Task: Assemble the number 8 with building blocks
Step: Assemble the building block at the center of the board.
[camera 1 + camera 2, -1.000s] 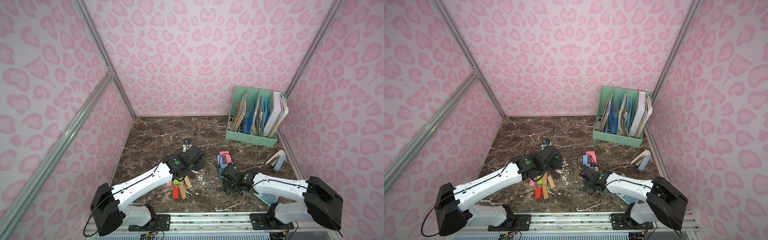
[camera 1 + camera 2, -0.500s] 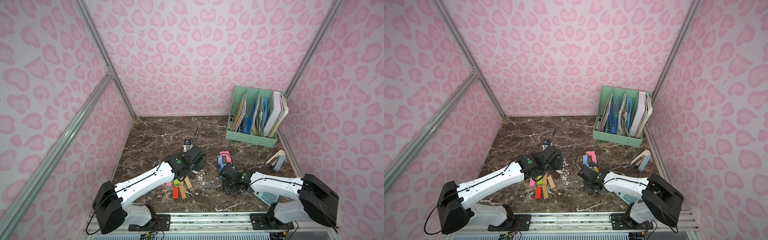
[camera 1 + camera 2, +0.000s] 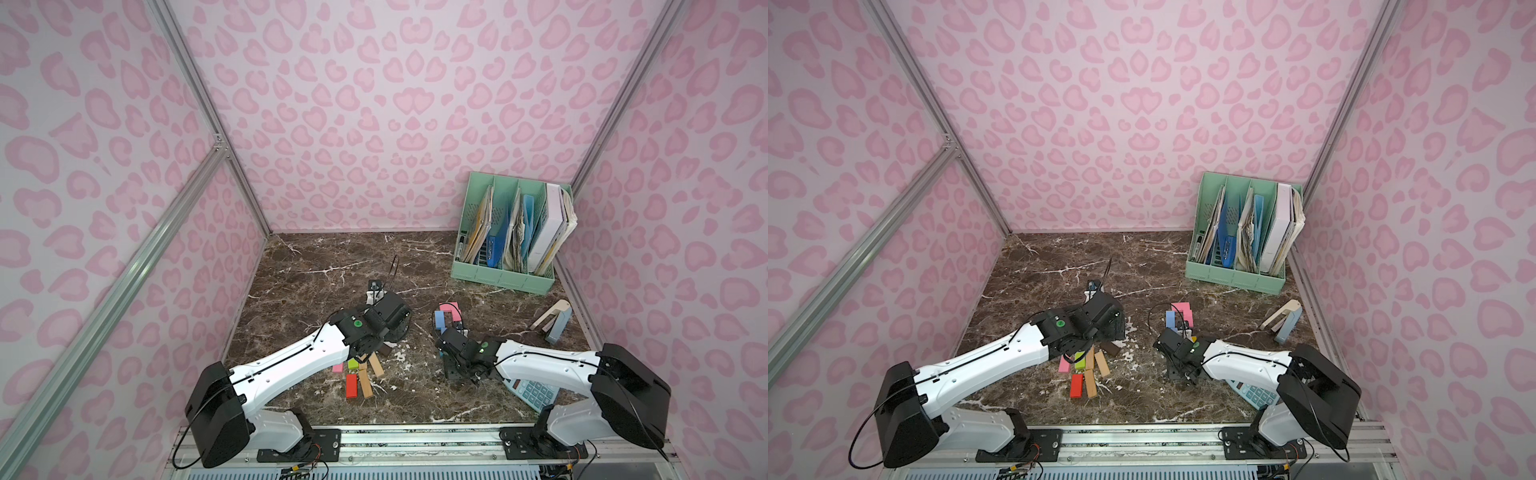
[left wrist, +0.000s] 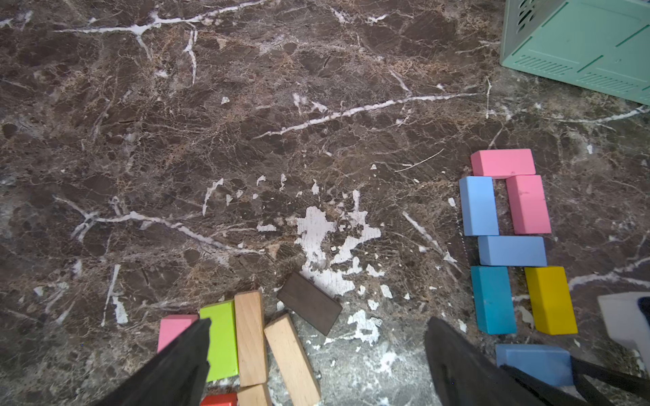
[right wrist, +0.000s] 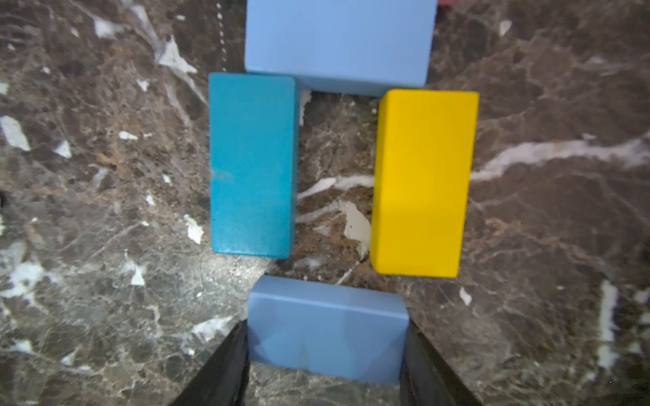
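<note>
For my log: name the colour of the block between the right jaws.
Block: light blue; right wrist view.

Bright even light, soft shadows, right wrist view blurred

No legible txt, nos. or brand anywhere. Calculator (image 3: 530, 392) keys: marks too small to read. Folders (image 3: 527, 224) in file rack (image 3: 503, 277): spines and labels unreadable. Blocks (image 4: 503, 162): plain painted faces even close up.
</note>
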You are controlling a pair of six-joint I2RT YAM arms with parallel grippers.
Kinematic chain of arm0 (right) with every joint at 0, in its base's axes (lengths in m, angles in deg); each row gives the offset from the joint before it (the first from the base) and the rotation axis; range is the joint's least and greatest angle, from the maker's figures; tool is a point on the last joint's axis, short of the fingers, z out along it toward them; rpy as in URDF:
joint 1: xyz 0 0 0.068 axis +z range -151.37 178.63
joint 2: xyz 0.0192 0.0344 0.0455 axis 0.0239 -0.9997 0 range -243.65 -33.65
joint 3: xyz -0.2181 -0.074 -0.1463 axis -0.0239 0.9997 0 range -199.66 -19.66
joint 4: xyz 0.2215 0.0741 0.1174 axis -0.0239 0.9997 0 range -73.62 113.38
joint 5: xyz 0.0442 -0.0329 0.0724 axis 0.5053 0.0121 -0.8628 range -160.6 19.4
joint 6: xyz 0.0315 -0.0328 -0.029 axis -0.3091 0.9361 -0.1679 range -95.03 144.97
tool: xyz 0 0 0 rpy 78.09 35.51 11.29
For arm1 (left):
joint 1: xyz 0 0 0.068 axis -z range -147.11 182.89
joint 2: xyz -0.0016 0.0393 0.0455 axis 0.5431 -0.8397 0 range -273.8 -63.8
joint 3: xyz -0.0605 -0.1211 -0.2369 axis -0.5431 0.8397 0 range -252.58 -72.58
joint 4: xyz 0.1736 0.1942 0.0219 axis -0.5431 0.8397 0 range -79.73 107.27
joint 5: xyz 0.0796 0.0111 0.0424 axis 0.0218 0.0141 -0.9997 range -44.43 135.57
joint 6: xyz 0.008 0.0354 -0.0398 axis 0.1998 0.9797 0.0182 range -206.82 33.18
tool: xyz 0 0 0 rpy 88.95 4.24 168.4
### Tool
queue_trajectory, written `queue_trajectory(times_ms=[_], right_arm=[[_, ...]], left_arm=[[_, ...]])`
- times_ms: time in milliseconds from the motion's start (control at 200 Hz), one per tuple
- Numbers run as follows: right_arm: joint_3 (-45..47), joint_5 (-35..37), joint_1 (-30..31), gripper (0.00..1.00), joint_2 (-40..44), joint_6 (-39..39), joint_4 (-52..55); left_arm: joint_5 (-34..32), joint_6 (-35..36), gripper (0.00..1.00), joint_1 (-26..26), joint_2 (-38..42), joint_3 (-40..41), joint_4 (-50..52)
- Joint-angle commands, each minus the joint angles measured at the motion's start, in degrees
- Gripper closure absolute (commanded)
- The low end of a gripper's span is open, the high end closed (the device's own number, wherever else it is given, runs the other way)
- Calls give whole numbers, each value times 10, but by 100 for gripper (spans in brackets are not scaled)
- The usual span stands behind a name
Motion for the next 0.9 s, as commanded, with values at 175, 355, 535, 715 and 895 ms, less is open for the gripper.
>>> queue_trajectory(times_ms=[175,355,535,715,895], right_arm=[[5,-1,-8,46,-3,15,-10],[7,-3,-11,44,-4,19,-14],[12,-6,-15,44,-1,23,-20],[16,-10,-18,43,-1,25,-26],[17,-10,-20,42,-1,25,-28]], left_arm=[[2,-7,2,0,-10,-8,11],[9,-9,2,0,-15,-11,10],[8,-9,2,0,-17,-13,13],[9,-10,2,0,-19,-13,14],[10,-10,2,0,-20,-14,15]])
